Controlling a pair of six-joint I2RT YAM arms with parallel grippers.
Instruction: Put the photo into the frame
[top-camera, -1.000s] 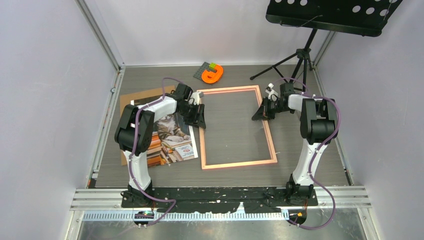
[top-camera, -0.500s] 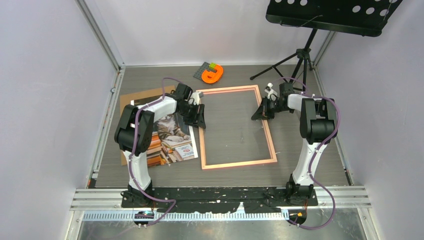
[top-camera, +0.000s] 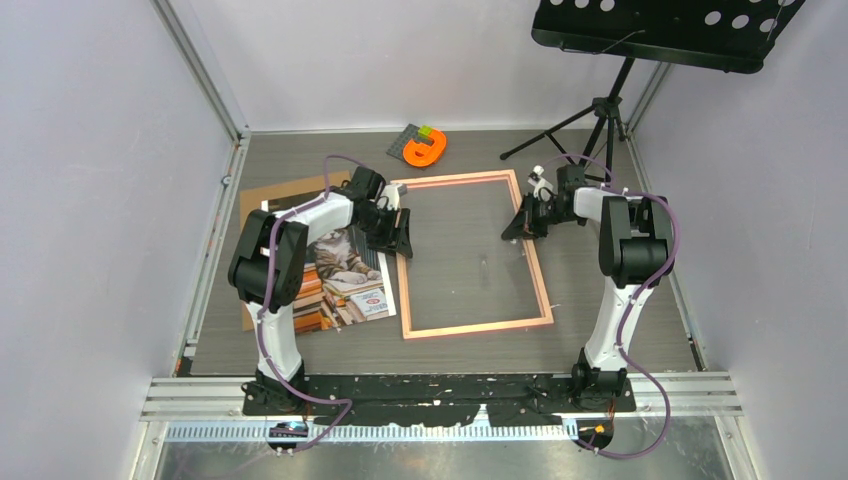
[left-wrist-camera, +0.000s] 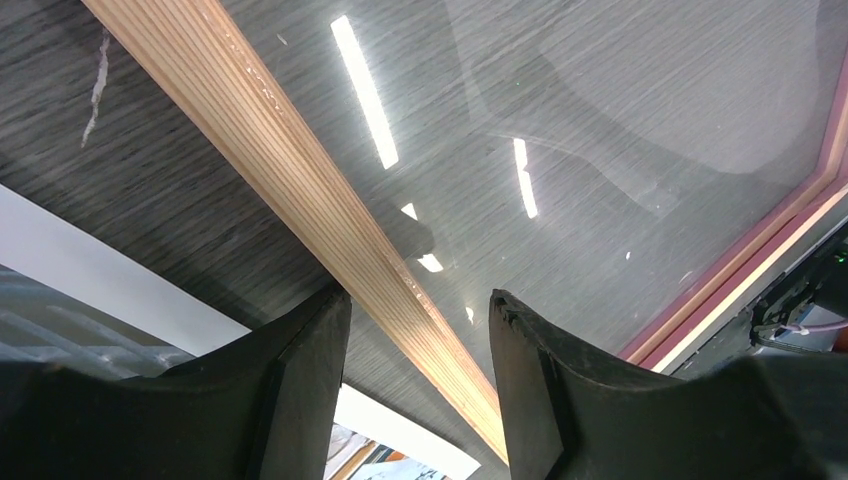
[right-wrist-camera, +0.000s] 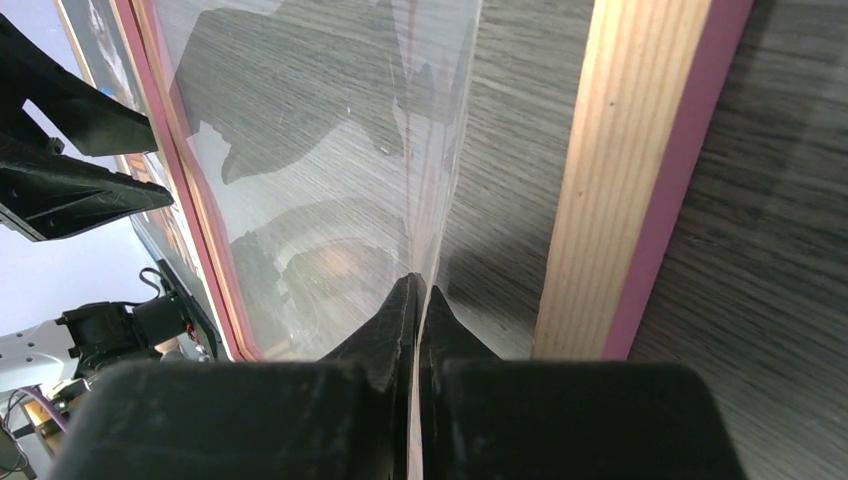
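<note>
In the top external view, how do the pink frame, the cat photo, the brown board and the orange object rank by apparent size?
1. the frame, clearly the largest.
2 and 3. the photo and the brown board: unsure, because both are partly covered.
4. the orange object, the smallest.

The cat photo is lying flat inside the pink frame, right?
Not quite. The photo does lie flat, but it is outside the frame, on the table beside the frame's left rail. The top external view shows it: inside the frame only grey table is visible.
</note>
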